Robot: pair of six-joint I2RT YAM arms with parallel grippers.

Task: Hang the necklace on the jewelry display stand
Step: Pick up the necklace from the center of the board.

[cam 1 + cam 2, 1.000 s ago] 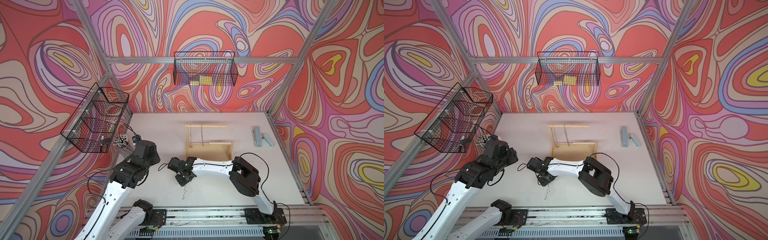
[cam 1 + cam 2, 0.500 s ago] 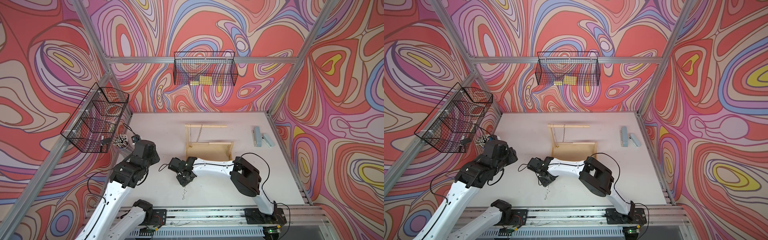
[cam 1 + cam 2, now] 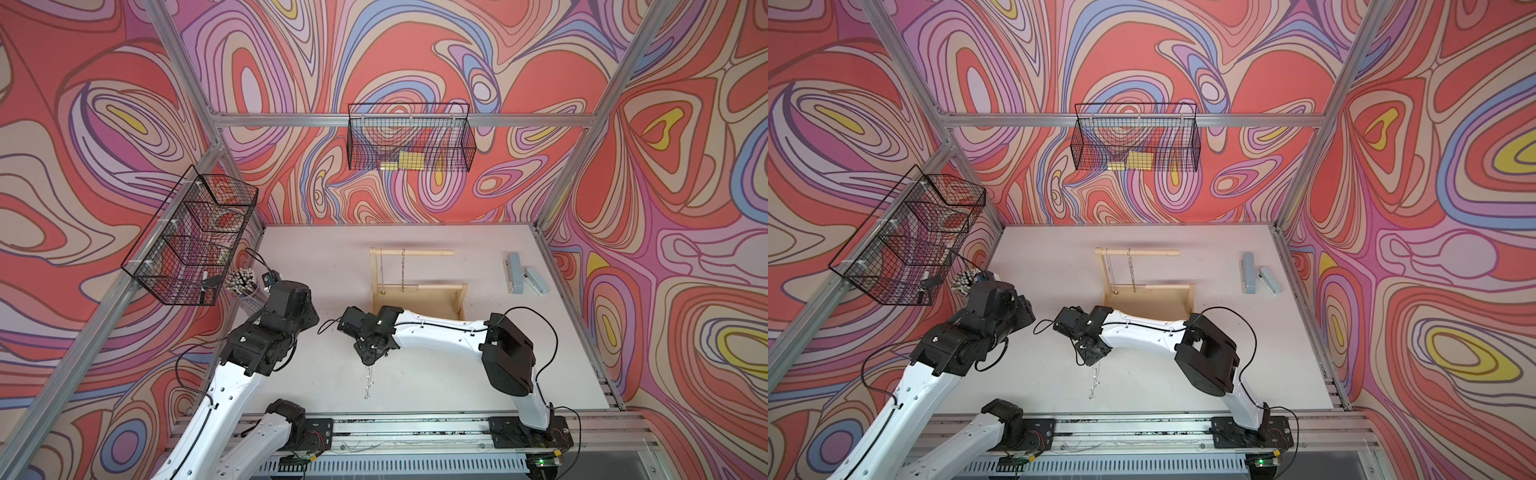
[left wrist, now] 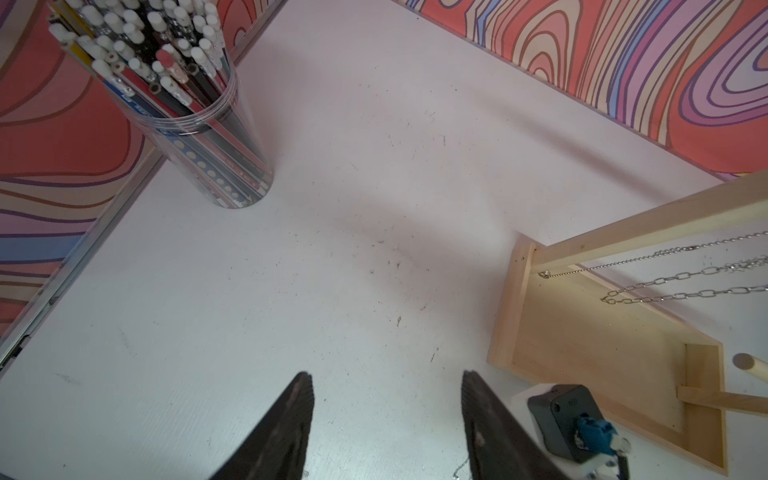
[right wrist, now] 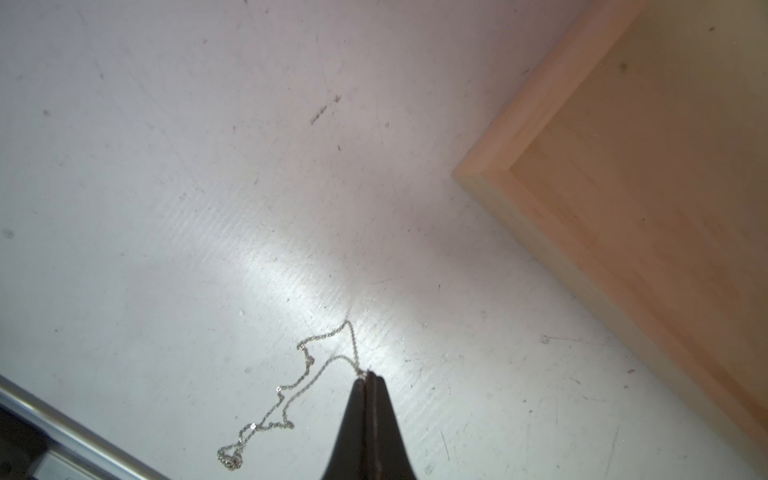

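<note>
White surface (image 3: 415, 374), walled by swirl-patterned panels. Stand (image 3: 417, 297): pale wood, tray base, upright posts, two dowel crossbars, set mid-surface toward the back; in both top views two chains (image 3: 1131, 270) hang from its upper bar, and the left wrist view shows a fine bead chain (image 4: 623, 262) beside a heavier link chain (image 4: 685, 291) over the tray. Necklace (image 5: 286, 399): thin silver chain, lying loose and crooked on the surface in front of the stand, near the front rail; one end pinched at the tips of the right end effector (image 5: 369, 376), the remainder trailing down toward the rail, also visible in a top view (image 3: 368, 384). Right end effector: clenched on the necklace, fingers pressed together, tips a little above the surface just off the stand's front corner; seen from above (image 3: 371, 357) pointing down. Left end effector (image 4: 386, 382): released, fingers (image 4: 299, 399) well spread, nothing between them, poised over bare surface between the pencil cup (image 4: 183, 104) and the stand. Cup: clear, packed with pencils, in the left rear corner. Two pale blue staplers (image 3: 523, 278) lie near the right edge. Two black wire baskets: one on the back wall (image 3: 411, 141) holding yellow items, one on the left wall (image 3: 191, 237)
</note>
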